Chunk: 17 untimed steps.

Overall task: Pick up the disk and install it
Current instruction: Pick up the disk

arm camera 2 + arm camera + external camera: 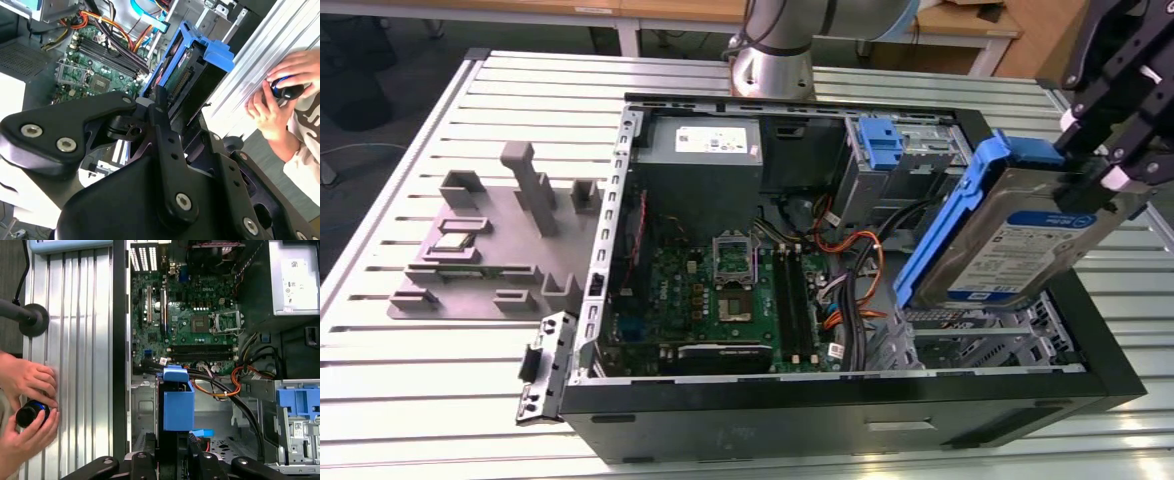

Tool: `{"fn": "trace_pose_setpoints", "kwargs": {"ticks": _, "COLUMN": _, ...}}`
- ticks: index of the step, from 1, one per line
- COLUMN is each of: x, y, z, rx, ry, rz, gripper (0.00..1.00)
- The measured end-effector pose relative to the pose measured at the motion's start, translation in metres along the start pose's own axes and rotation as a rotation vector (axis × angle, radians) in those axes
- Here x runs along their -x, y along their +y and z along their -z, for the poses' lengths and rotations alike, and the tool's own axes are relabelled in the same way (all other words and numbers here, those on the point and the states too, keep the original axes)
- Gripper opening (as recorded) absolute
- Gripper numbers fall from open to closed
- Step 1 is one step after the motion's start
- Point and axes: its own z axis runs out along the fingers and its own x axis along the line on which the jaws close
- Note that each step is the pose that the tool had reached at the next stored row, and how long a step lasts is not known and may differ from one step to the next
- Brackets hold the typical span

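The disk (1003,245), a silver-grey drive with a blue-and-white label in blue carrier rails, hangs tilted above the open computer case (854,400), over the drive cage (974,340) at the exterior view's right. My gripper (1105,185) is shut on the disk's upper end. In both wrist views the blue carrier (202,55) (178,405) juts out from between my black fingers (160,120), with the motherboard (200,315) below and beyond it. My gripper (176,460) clamps the disk's near end in the first wrist view.
A grey power supply box (707,150) and a blue bracket (881,140) sit at the case's far side. Orange and black cables (854,260) run beside the cage. A grey fixture (494,240) stands on the table (427,400). A person's hands (25,390) rest on the table beside the case.
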Motion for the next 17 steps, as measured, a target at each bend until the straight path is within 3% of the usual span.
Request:
{"fn": "trace_pose_setpoints", "kwargs": {"ticks": 6, "x": 0.0, "y": -0.0002, "z": -0.0021, "rx": -0.0166, "ry": 0.0011, "rz": 0.052, "gripper": 0.35}}
{"fn": "trace_pose_setpoints", "kwargs": {"ticks": 9, "x": -0.0001, "y": -0.0011, "z": -0.0037, "rx": -0.0169, "ry": 0.0011, "rz": 0.054, "gripper": 0.35}}
{"fn": "trace_pose_setpoints", "kwargs": {"ticks": 15, "x": -0.0008, "y": -0.0036, "z": -0.0068, "rx": -0.0165, "ry": -0.0275, "rz": 0.047, "gripper": 0.35}}
{"fn": "trace_pose_setpoints", "kwargs": {"ticks": 17, "x": -0.0021, "y": -0.0051, "z": -0.0077, "rx": -0.0164, "ry": -0.0307, "rz": 0.047, "gripper": 0.35}}
